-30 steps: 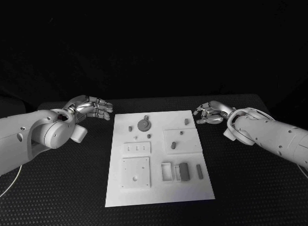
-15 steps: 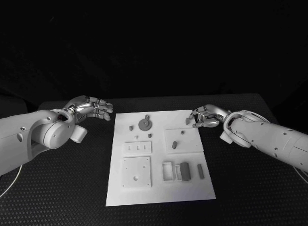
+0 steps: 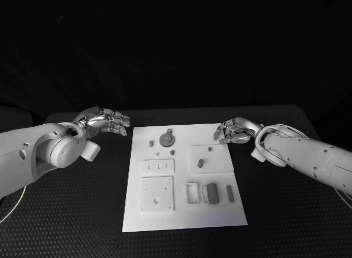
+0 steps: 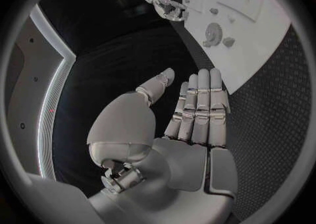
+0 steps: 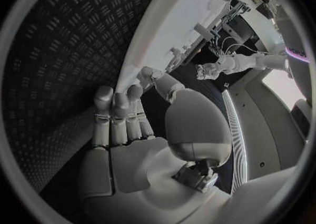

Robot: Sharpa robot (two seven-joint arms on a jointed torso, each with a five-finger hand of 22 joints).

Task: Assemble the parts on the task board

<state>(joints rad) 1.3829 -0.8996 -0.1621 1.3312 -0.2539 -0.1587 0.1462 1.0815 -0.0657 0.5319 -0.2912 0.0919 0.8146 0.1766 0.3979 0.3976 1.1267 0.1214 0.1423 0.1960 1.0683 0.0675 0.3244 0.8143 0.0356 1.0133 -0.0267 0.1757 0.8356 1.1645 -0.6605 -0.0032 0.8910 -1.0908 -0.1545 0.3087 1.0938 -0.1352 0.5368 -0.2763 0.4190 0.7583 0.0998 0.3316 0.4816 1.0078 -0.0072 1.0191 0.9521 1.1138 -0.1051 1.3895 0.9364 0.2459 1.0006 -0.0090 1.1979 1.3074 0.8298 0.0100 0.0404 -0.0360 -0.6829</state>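
I am hovering both hands empty, fingers loosely apart: left hand (image 3: 106, 122) at ten o'clock, right hand (image 3: 236, 131) at two o'clock of the task board (image 3: 184, 217), mid-bench. Its small parts (image 3: 212, 194) look light, rigid and slippery; I'd pinch their long sides.

- the task board (image 3: 184, 212) is a white rectangular plate lying flat, center to lower center of the head view
- a round grey part (image 3: 167, 140) sits near its top edge
- two small grey parts (image 3: 212, 194) lie flat side by side at lower right, next to a pale recessed slot
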